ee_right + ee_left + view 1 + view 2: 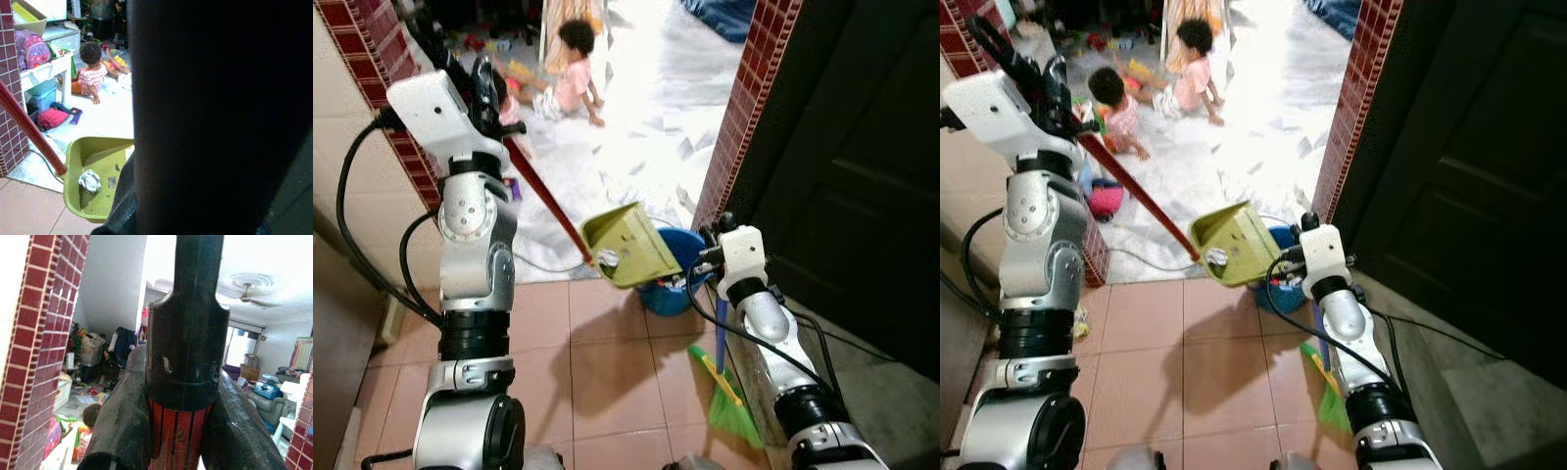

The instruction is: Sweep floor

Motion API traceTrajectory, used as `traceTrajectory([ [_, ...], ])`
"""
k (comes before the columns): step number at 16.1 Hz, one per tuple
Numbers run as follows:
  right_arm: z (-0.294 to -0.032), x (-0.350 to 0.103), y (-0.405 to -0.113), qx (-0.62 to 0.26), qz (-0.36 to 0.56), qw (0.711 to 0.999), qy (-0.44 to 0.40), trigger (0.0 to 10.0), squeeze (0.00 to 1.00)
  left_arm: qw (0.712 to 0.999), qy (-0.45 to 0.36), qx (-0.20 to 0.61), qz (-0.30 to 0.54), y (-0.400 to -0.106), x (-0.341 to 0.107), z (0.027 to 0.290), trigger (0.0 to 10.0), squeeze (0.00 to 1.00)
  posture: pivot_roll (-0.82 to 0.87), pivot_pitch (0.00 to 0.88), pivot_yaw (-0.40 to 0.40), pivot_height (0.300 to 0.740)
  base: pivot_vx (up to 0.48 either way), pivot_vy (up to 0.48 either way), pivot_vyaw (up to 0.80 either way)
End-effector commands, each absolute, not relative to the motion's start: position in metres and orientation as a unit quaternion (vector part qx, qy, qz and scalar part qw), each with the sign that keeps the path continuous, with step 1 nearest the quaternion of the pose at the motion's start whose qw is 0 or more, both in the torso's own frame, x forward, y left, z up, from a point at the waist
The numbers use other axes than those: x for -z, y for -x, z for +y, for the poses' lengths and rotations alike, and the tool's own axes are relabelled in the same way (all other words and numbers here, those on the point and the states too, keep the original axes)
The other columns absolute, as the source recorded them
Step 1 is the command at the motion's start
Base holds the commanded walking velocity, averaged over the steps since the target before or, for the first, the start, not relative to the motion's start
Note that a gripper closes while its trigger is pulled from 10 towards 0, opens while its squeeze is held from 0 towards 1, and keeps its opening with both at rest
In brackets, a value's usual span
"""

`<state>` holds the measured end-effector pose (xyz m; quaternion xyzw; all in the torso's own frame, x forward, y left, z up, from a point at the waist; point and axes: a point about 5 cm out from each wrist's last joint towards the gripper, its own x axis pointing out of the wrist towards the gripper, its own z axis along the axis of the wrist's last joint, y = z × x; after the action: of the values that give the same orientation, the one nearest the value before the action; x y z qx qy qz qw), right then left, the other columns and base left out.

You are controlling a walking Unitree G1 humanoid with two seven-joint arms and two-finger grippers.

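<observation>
Terracotta tiles [597, 362] meet a brick doorway with two children [1151, 88] beyond. Left gripper [178, 431] clamps the red handle [546, 201] — its green dustpan [628, 245], a crumpled scrap [89, 180] inside by the right wrist view, hangs over a blue bucket [680, 284]. Right gripper [720, 257] — whether its fingers are parted cannot be told — is at the broom [729, 397].

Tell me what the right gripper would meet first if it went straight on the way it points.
Probably nothing near; the green dustpan lies low and to the left of the right gripper in its wrist view; depth is unclear.

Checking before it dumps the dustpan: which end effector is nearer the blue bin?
Right. The right end effector is just beside the blue bin; the left end effector grips the red handle far up.
</observation>
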<state>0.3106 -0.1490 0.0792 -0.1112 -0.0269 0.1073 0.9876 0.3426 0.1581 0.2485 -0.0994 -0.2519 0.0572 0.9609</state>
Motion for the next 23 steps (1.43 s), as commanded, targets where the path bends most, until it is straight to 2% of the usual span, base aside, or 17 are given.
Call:
traceTrajectory([
  [1,-0.147,-0.079,-0.311,-0.111,-0.026,0.987,0.110,10.0,0.00,0.945,0.103,-0.047,-0.305,-0.340,-0.273,0.152,10.0,0.00,-0.02,0.000,0.014,0.740,0.472,0.000,0.00],
  [13,-0.143,-0.078,-0.310,-0.120,-0.025,0.987,0.102,10.0,0.00,0.949,0.102,-0.032,-0.295,-0.342,-0.266,0.144,10.0,0.00,-0.02,0.000,0.013,0.740,0.449,0.000,0.00],
  [18,-0.141,-0.080,-0.311,-0.124,-0.028,0.987,0.101,10.0,0.00,0.952,0.098,-0.032,-0.288,-0.343,-0.262,0.143,10.0,0.00,-0.02,0.000,0.011,0.740,0.000,0.000,0.00],
  [23,-0.143,-0.079,-0.310,-0.124,-0.025,0.987,0.103,10.0,0.00,0.958,0.034,-0.001,-0.285,-0.341,-0.253,0.135,10.0,0.00,-0.02,0.000,0.011,0.740,0.000,0.000,0.00],
])
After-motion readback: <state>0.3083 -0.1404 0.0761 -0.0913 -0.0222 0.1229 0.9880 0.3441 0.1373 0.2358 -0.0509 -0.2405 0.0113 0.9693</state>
